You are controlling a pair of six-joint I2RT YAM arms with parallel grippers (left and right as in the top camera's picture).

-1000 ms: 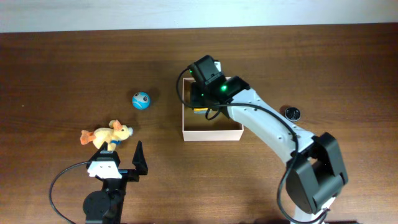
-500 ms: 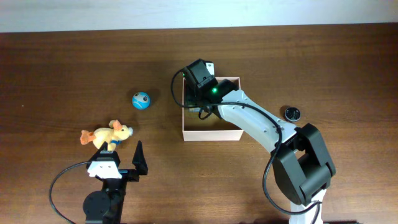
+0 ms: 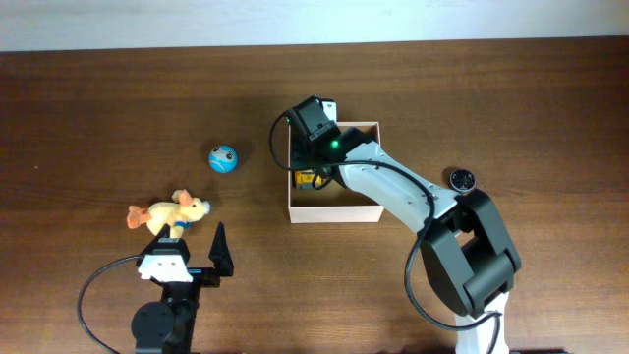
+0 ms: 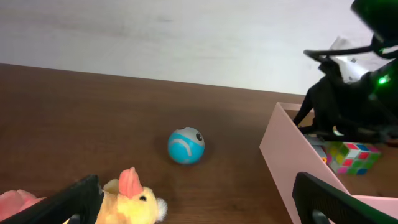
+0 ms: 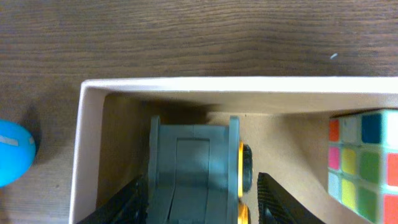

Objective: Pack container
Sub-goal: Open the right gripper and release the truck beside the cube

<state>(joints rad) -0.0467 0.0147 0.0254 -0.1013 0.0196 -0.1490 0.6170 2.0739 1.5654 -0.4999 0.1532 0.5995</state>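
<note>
Container: square, shallow white cardboard box with a tan inside (image 3: 334,212), standing open-topped near the middle of the dark brown wooden table (image 3: 98,98).
Right gripper (image 5: 196,200): reaches down into the container's left part; its jaws are part open around the toy vehicle, not gripping it.
Toy vehicle: grey plastic body with yellow wheels (image 5: 189,165), inside the container, close to its left wall.
Puzzle cube: multicoloured plastic cube with square stickers (image 5: 364,165), lying in the container, apart from the toy vehicle on the side away from the ball.
Left gripper (image 4: 196,193): high over the table's near edge, well apart from the container, jaws spread wide, nothing between them.
Ball: small blue ball with a grey face marking (image 3: 223,157), on the table left of the container, not touching it.
Plush: yellow and orange soft toy animal (image 3: 169,212), lying on the table just in front of the left gripper.
Disc: small round black object with a pale centre (image 3: 462,179), on the table right of the container.
</note>
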